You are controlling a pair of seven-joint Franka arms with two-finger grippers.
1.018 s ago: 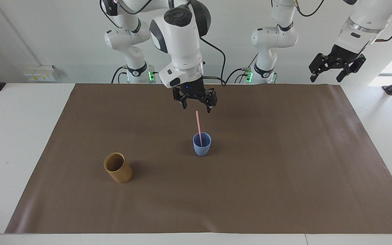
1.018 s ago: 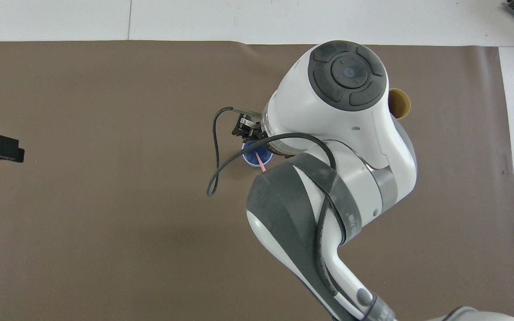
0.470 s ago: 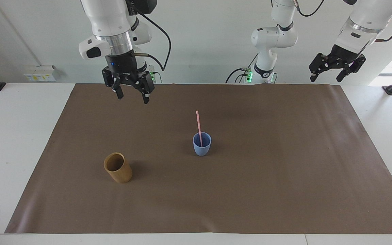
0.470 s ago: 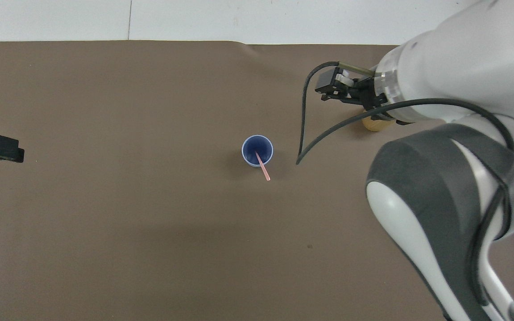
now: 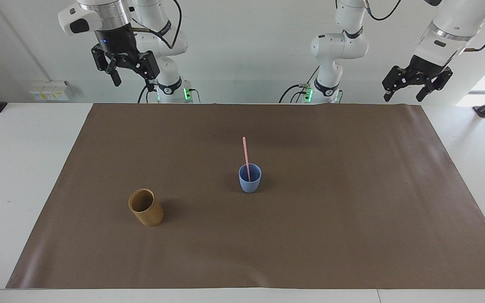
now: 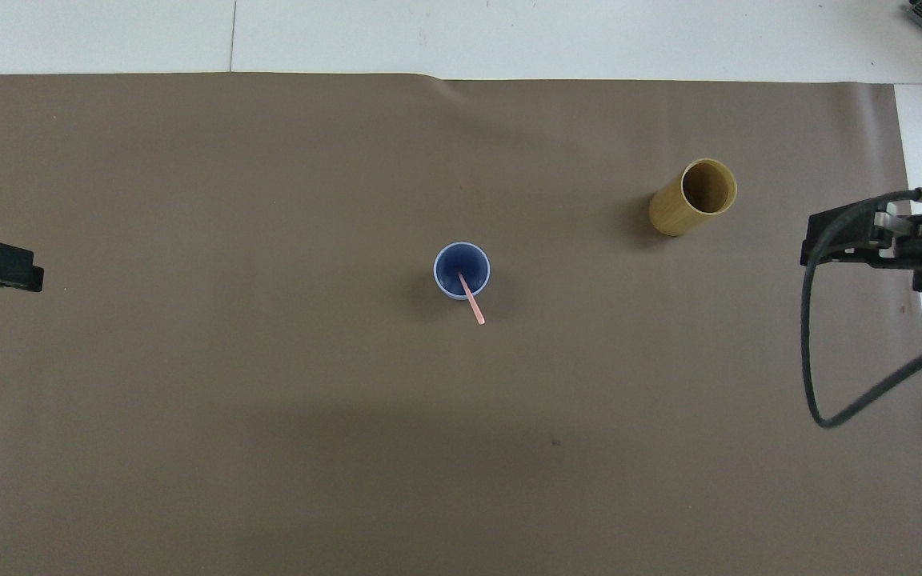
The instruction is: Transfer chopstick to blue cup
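The blue cup (image 5: 249,181) (image 6: 449,290) stands upright near the middle of the brown mat. The pale pink chopstick (image 5: 246,153) (image 6: 474,306) stands in it, its lower end inside and its upper end leaning over the rim toward the robots. My right gripper (image 5: 132,79) hangs open and empty high above the right arm's end of the mat, well away from the cup. High above the left arm's end, my left gripper (image 5: 403,97) waits, also open with nothing in it.
A taller tan cylindrical cup (image 5: 146,207) (image 6: 693,198) stands on the brown mat (image 5: 352,219), toward the right arm's end and farther from the robots than the blue cup. White table (image 5: 15,168) borders the mat.
The right gripper, which hung just above the chopstick's top a second ago, has risen and swung away toward its own end of the table. Chopstick, cups and left arm stayed put.
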